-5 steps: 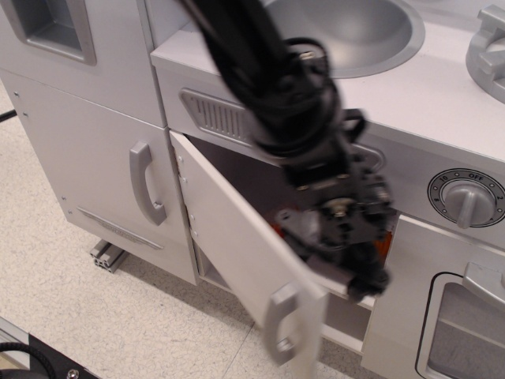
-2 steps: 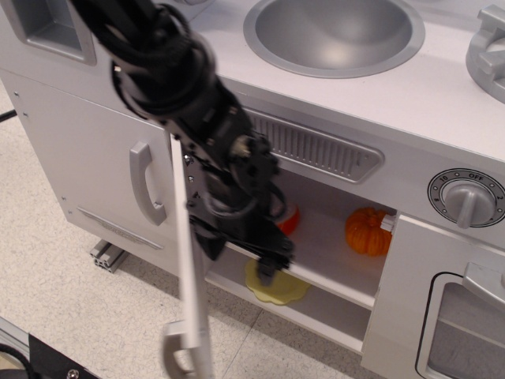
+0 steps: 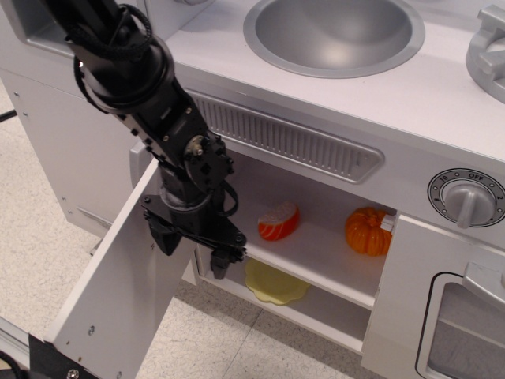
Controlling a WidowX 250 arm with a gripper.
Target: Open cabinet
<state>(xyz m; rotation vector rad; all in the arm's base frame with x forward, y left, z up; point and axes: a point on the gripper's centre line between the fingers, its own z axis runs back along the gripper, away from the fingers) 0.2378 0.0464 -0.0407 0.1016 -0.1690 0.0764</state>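
The cabinet (image 3: 316,253) under the sink stands open, its white shelf in view. Its wide white door (image 3: 118,284) is swung far out to the left, inner face toward me, and its handle is hidden. My gripper (image 3: 193,245) hangs from the black arm just inside the door, at the left end of the opening. Its fingers (image 3: 221,262) point down and hold nothing; I cannot tell if they are open or shut. They seem close to or against the door's inner face.
On the shelf lie a red-and-white sushi toy (image 3: 278,221) and an orange pumpkin (image 3: 368,230); a yellow plate (image 3: 274,283) lies below. A sink (image 3: 335,35) is on top, a knob (image 3: 467,199) and oven door (image 3: 442,316) at right. The open door hides part of the tall left cabinet.
The door swung from half open to wide open on the left. My arm and gripper moved left with it, uncovering the shelf and its toys.
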